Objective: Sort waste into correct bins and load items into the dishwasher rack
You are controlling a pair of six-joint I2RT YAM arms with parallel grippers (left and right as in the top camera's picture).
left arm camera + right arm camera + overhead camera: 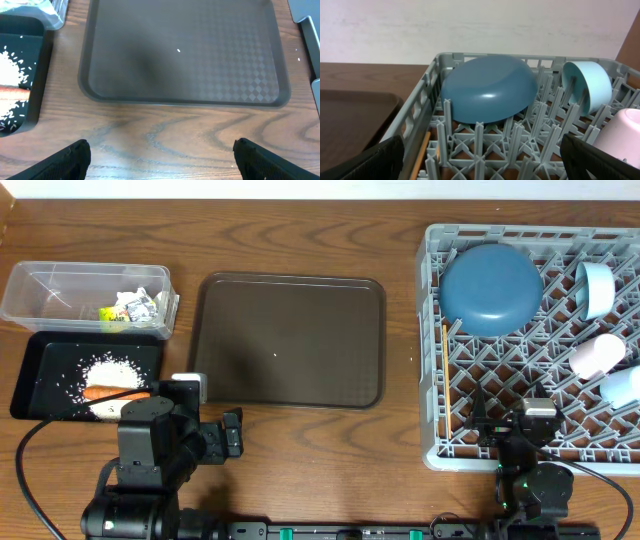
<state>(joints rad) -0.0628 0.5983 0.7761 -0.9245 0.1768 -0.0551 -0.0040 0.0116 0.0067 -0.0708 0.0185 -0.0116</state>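
As right wrist alone shows, dark bowl (487, 87) tilts.

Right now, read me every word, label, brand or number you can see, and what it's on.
No text reads clearly in any view.
Print on the snack wrapper in the clear tub: too small and blurred to read.
The serving tray and dishwasher rack: no markings visible.

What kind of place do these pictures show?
Likely a staged dish-clearing station, not a real kitchen: a wooden table bears a grey dishwasher rack with a dark blue bowl, and a black tray holding rice and a carrot.
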